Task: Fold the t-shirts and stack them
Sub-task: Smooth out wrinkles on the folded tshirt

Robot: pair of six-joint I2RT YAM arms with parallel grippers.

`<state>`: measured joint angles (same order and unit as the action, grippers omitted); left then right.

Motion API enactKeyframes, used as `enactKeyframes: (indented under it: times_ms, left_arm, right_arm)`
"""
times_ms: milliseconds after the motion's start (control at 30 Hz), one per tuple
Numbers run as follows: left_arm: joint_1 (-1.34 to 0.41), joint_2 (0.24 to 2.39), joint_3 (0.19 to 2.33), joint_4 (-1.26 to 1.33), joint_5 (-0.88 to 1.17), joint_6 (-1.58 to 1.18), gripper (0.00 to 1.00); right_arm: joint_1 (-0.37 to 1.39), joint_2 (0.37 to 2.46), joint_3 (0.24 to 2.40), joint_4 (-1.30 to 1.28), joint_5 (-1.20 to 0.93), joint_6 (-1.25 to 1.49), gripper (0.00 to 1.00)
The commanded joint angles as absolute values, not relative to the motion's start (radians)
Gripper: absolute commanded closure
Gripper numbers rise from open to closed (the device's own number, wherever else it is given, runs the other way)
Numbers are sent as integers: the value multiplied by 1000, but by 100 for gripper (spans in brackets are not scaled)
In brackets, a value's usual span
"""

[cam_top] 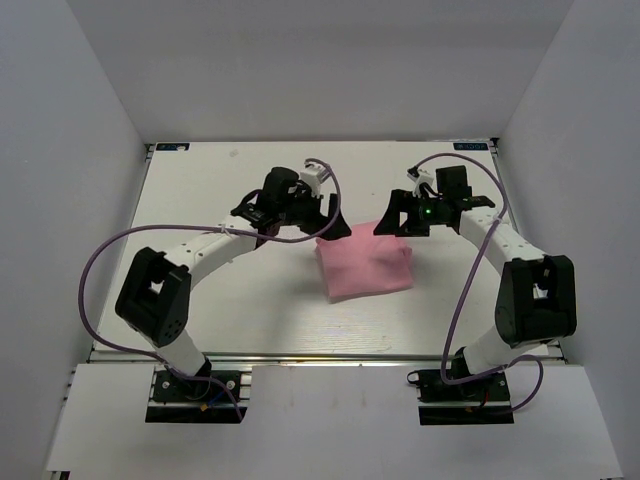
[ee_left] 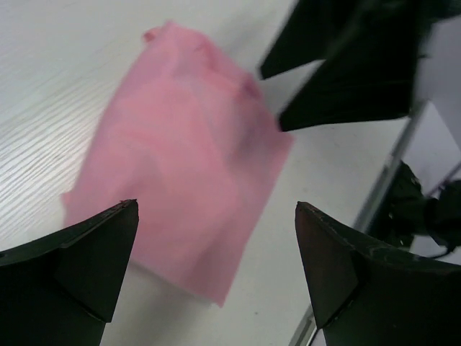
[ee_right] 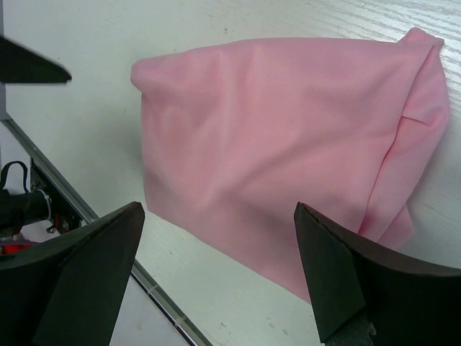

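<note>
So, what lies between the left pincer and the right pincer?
Between them lies the far edge of the folded light-pink fabric t-shirt, flat on the white table; the top view shows it.

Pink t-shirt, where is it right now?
Top view: the folded pink t-shirt lies on the table, slightly right of centre, its far corners by the left pincer and right pincer.

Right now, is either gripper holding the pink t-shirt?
No: the t-shirt lies folded on the table, with the left gripper and right gripper open and empty.
</note>
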<state>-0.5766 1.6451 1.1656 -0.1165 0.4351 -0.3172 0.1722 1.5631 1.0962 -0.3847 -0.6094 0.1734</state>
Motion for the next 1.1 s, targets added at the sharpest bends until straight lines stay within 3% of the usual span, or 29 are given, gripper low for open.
enactKeyframes:
  times_ms: [0, 333, 500, 867, 1067]
  left_arm:
    - [-623, 1641, 1216, -87, 659, -238, 0]
    - [-617, 1833, 1219, -31, 528, -72, 0]
    - [-617, 1986, 1261, -10, 570, -110, 0]
    - [-535, 2036, 1079, 166, 640, -182, 0]
    - [-499, 2007, 1058, 239, 718, -244, 0]
  right_arm:
    - [170, 1580, 1138, -356, -637, 193, 10]
    - [169, 1689, 1131, -177, -779, 290, 10]
    - [164, 1785, 1097, -115, -773, 311, 10]
    - [112, 1940, 947, 23, -695, 359, 10]
    - [84, 1924, 923, 25, -699, 336, 10]
